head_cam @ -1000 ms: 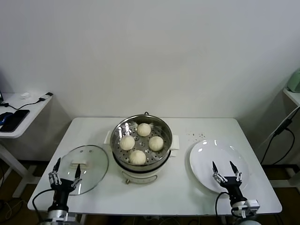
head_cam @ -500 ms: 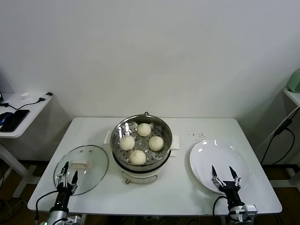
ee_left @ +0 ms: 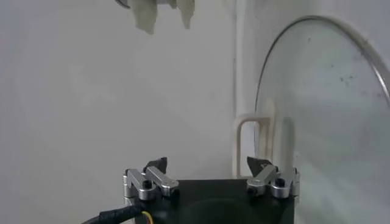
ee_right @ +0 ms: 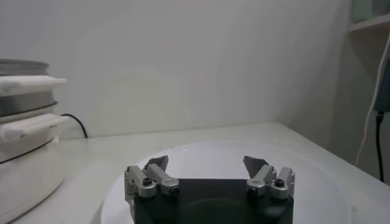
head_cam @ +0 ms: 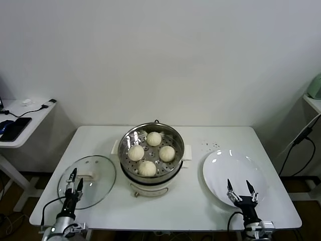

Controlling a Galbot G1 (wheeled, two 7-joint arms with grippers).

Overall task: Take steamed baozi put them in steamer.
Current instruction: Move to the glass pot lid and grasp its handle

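Four steamed baozi (head_cam: 151, 153) sit in steamer (head_cam: 151, 158). Left tool (head_cam: 73, 183) spread, seemingly over glass lid (head_cam: 95, 175); right tool (head_cam: 239, 188) spread by plate (head_cam: 235, 168).

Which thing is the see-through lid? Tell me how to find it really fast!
Start at the white rectangular table and find the round shiny stainless-steel steamer with four pale cream-white round baozi in its middle. The round clear glass lid lies flat on the steamer's left, by the table's left edge. Unlike the solid white round plate on the other side, it is transparent and has a white handle on top.
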